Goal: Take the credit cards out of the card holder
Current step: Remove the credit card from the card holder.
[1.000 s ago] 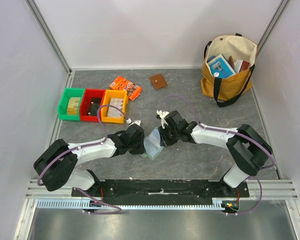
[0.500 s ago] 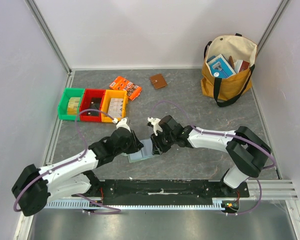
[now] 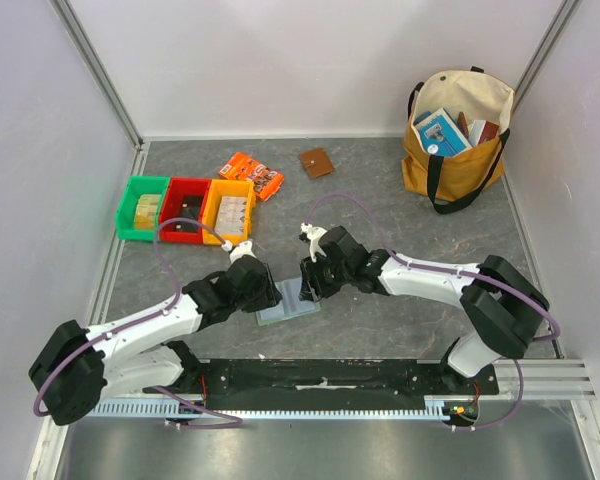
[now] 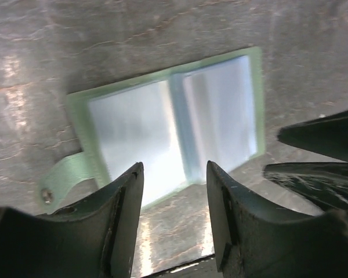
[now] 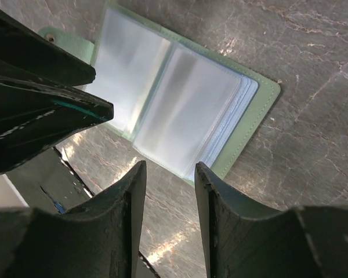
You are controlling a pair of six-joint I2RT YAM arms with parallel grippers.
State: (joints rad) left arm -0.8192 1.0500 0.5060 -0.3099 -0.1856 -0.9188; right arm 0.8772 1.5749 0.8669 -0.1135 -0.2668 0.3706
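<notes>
Card holder open flat, clear sleeves up.

The 2 arms are white with black joints, looping purple cables and black gripper fingers.

Both arms reach low over the middle of the bench, closer to the near edge than the far one. The left arm comes in from the near left corner, forearm slanting right. The right arm comes in from the near right corner, forearm running left, elbow folded near the right edge. The left gripper and right gripper face each other, tips near but apart, both tilted down at the surface. The left fingers stand parted, and so do the right fingers, with a slightly narrower gap.
</notes>
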